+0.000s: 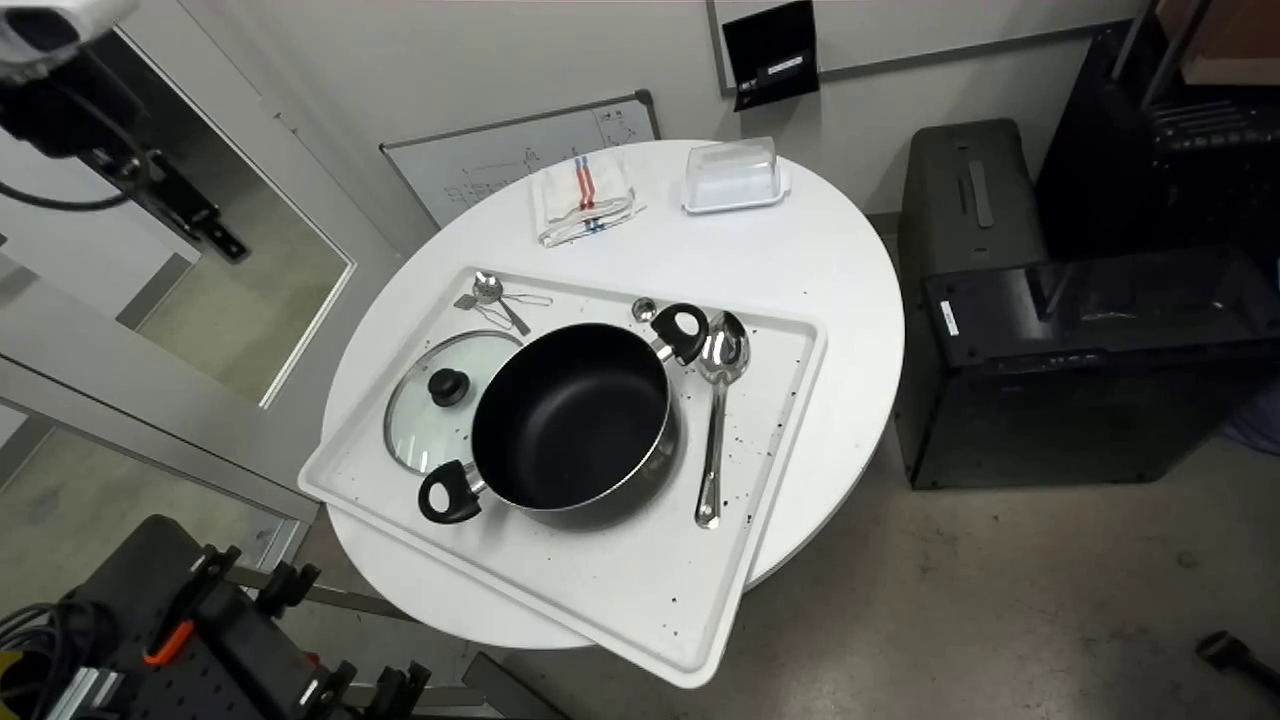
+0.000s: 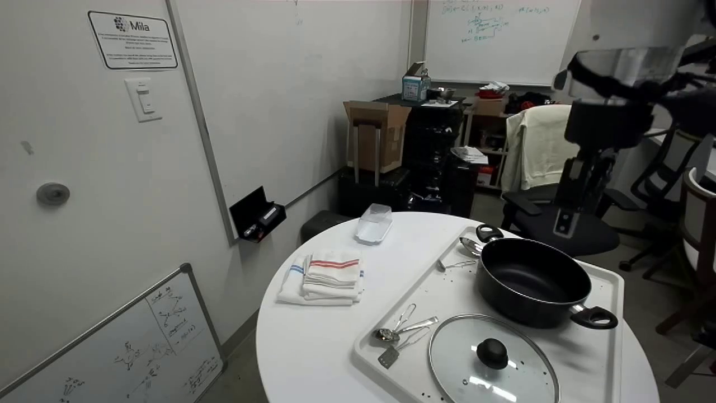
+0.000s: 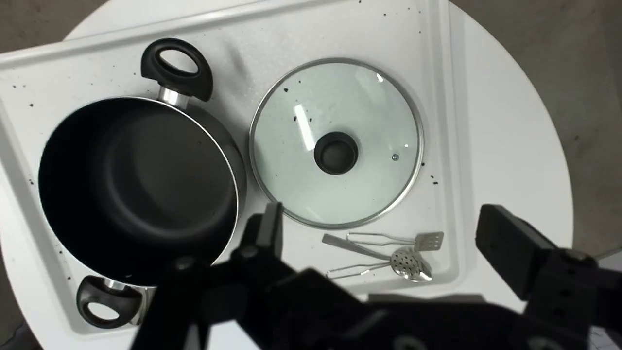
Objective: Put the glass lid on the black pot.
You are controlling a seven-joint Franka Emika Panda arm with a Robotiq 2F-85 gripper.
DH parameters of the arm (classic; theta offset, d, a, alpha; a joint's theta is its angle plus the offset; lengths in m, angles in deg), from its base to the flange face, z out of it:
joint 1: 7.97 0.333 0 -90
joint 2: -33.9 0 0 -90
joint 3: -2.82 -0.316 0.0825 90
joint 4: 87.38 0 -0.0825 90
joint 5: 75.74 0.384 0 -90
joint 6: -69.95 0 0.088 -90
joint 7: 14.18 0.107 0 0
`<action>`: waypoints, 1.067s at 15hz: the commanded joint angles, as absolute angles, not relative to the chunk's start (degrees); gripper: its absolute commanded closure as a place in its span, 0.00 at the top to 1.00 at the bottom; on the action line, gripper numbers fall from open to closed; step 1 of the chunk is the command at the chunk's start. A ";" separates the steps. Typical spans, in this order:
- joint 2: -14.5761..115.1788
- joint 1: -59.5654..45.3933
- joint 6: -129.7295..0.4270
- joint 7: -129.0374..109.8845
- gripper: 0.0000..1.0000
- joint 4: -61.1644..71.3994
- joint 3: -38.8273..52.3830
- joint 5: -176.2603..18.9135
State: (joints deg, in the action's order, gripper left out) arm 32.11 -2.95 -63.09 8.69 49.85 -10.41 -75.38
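The glass lid [image 1: 418,420] lies on the tray beside the black pot, its black knob up; it shows also in an exterior view [image 2: 458,352] and in the wrist view [image 3: 335,199]. The black pot [image 1: 575,425] stands upright with its dark inside bare; it is also in an exterior view [image 2: 531,280] and in the wrist view [image 3: 146,189]. My gripper [image 3: 381,218] is open with nothing between its fingers. It hangs high above the table, apart from lid and pot, as both exterior views show [image 1: 225,240] [image 2: 564,224].
The white tray [image 1: 620,600] has raised edges and sits on a round white table [image 1: 840,270]. Small metal utensils [image 3: 388,257] lie by the lid. A large metal spoon [image 1: 715,430] lies beside the pot. A folded towel [image 2: 333,277] and a clear-covered dish [image 2: 375,224] stand farther back.
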 commanded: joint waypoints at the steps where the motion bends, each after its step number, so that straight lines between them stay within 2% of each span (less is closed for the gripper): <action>1: 39.82 -1.61 -66.33 9.52 1.00 47.65 -8.46 -79.48; 16: 67.04 6.16 -77.31 9.50 1.00 37.40 0.72 -82.27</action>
State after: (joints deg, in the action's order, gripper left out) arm 61.72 3.83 -75.87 8.89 41.63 -1.28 -81.99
